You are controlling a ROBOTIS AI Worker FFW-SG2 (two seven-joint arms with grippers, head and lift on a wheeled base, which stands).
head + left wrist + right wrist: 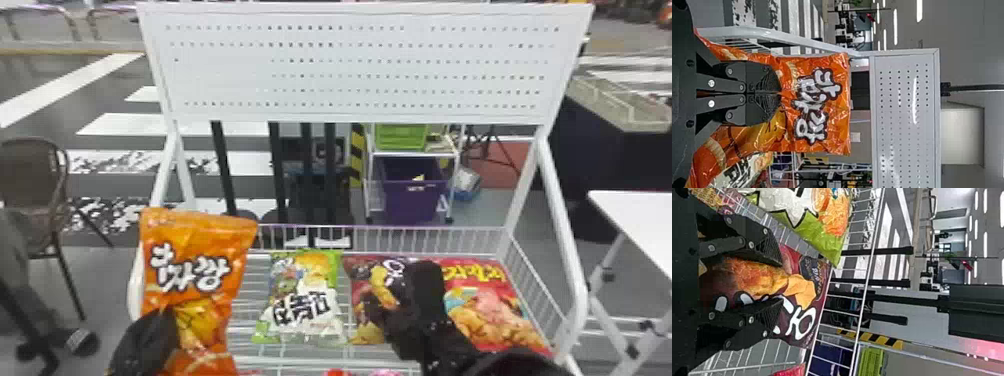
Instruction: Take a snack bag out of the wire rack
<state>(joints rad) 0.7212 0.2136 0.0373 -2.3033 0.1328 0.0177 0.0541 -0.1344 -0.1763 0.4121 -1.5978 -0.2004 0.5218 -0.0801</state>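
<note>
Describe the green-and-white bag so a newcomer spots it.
Below the white perforated panel sits the wire rack. The green-and-white bag lies between the orange bag in the left tool and the maroon bag. Only it has green edges and black-on-white lettering.

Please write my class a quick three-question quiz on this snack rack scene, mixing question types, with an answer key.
1. True or false: the fingers of the right gripper are closed together.
2. Fill in the colour: the left gripper is shut on the ___ bag.
3. Which bag lies between the green bag and the red bag: a) orange, b) maroon, c) blue?
Key: 1 false; 2 orange; 3 b.
</note>
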